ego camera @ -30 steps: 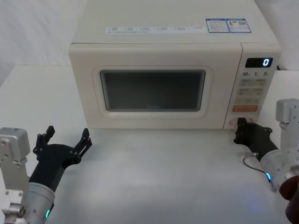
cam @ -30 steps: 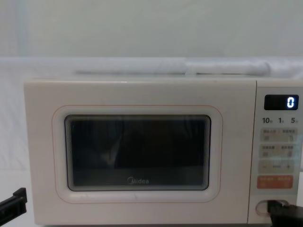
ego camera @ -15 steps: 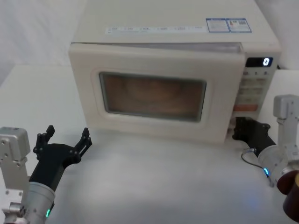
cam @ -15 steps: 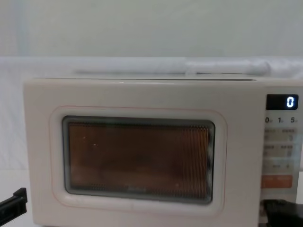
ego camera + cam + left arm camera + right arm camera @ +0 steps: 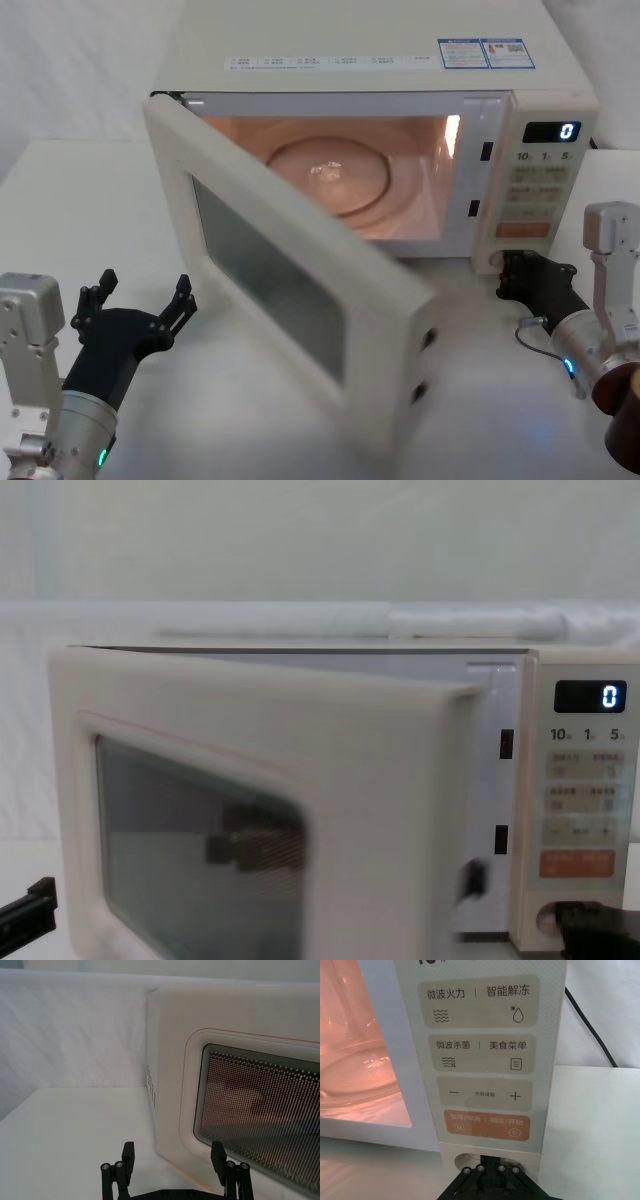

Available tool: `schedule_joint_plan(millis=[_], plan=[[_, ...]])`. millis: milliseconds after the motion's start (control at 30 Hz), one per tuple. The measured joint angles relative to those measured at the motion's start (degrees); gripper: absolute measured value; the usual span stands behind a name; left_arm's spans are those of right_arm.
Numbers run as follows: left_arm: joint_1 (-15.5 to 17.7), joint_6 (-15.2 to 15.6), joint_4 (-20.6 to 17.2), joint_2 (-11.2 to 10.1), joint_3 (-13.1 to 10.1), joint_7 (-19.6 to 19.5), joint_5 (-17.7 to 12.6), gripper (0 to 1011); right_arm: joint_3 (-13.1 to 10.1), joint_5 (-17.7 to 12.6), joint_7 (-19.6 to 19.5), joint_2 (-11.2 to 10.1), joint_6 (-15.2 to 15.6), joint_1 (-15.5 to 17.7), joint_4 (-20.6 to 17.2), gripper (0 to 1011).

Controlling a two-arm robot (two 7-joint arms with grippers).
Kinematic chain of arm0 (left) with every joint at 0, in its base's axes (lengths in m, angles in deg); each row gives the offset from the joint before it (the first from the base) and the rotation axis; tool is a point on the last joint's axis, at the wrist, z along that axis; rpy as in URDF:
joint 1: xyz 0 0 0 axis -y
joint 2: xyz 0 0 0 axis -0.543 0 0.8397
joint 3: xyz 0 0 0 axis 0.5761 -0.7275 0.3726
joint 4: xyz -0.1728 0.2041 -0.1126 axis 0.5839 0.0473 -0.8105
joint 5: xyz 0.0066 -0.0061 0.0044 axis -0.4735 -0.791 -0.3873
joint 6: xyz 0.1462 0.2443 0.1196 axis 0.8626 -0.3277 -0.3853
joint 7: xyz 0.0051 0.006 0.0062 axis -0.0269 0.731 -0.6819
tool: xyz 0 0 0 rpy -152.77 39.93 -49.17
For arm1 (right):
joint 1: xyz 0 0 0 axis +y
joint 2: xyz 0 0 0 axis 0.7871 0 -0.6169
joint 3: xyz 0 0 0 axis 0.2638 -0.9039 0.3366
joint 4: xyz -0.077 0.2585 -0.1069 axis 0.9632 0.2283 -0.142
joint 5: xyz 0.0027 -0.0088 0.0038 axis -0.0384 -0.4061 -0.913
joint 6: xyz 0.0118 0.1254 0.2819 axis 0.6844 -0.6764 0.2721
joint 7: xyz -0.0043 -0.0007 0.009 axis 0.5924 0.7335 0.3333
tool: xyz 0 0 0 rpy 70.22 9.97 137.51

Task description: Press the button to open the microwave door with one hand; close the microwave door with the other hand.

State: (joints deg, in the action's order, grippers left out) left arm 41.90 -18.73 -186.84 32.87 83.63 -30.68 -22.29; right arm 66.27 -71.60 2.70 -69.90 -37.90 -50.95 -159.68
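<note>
The jaws of the left gripper (image 5: 137, 302) are standing spread apart and holding nothing, with the two fingertips (image 5: 128, 1151) pointing toward the microwave door (image 5: 290, 300). The gripper is hovering above the white table (image 5: 80, 200), near the hinged left end of the door and clear of it. The door is standing swung out on its left hinge toward the robot, its free edge projecting over the table between the two arms. The lit cavity (image 5: 350, 170) is showing a glass turntable (image 5: 330, 178) inside. The jaws of the right gripper (image 5: 522, 277) are drawn together into a single tip that is sitting at the button (image 5: 549, 919), in the recess at the bottom of the control panel (image 5: 540, 190), directly below the orange key (image 5: 487, 1125). Whether the tip is touching the button cannot be told. The display (image 5: 590, 696) at the top of the panel is reading 0. The right gripper is lying well apart from the free edge of the door.
</note>
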Motion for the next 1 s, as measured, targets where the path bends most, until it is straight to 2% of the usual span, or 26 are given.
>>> schedule_joint_plan(millis=[300, 1000], plan=[[0.0, 0.0, 0.0, 0.0, 0.0, 0.0, 0.0, 1001, -0.26, -0.12, 0.16, -0.42, 0.27, 0.94, -1.18, 0], [0.0, 0.0, 0.0, 0.0, 0.0, 0.0, 0.0, 1001, -0.35, -0.32, -0.05, -2.28, 2.23, 10.81, -13.65, 0]])
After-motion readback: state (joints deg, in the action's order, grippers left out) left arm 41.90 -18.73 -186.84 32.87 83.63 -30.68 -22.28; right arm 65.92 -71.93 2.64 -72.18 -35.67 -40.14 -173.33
